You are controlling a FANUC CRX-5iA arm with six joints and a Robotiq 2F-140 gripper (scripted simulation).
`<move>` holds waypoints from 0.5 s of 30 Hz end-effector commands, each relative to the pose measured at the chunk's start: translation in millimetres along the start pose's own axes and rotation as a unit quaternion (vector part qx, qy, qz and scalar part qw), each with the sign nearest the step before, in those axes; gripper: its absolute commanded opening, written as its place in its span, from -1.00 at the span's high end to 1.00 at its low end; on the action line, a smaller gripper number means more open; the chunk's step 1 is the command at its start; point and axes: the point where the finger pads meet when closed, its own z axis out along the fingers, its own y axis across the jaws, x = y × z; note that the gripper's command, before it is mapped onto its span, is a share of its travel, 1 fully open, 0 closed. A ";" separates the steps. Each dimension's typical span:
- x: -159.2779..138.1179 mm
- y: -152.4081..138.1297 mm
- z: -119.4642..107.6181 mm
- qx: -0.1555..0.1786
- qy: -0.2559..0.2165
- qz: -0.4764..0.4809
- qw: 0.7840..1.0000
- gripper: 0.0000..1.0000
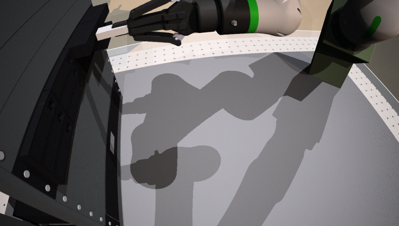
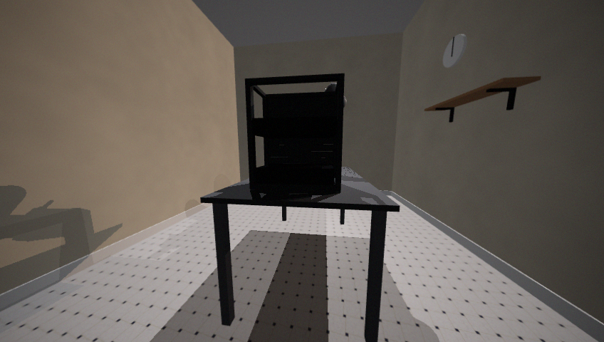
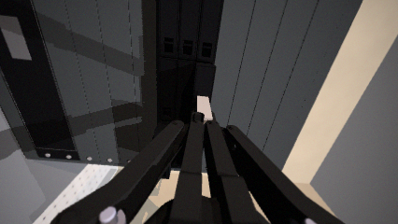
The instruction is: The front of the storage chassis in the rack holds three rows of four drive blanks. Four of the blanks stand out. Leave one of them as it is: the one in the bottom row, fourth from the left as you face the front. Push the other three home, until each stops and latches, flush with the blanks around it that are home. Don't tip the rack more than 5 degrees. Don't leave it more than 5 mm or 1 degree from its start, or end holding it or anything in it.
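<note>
The dark rack fills the left of the top view, seen from a steep angle. One dark drive blank stands out from the chassis front near the top of that view. My gripper is shut on a pale block, and its fingertips hold the outer end of this block. In the wrist view the closed fingertips hold the pale block. Above it is a row of dark blanks with small latch windows. I cannot tell which other blanks stand out. The exterior view shows the rack from behind, hiding the gripper.
The rack stands on a black table. The robot's base block stands at the far right of the grey tabletop. Grey side panels flank the chassis bay. A wall shelf hangs far off.
</note>
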 end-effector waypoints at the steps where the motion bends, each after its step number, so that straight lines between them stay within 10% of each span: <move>1: -0.1 0.2 0.0 0.000 0.000 0.000 1.000 1.00; 15: -0.1 0.2 4.1 0.000 0.000 0.000 1.000 1.00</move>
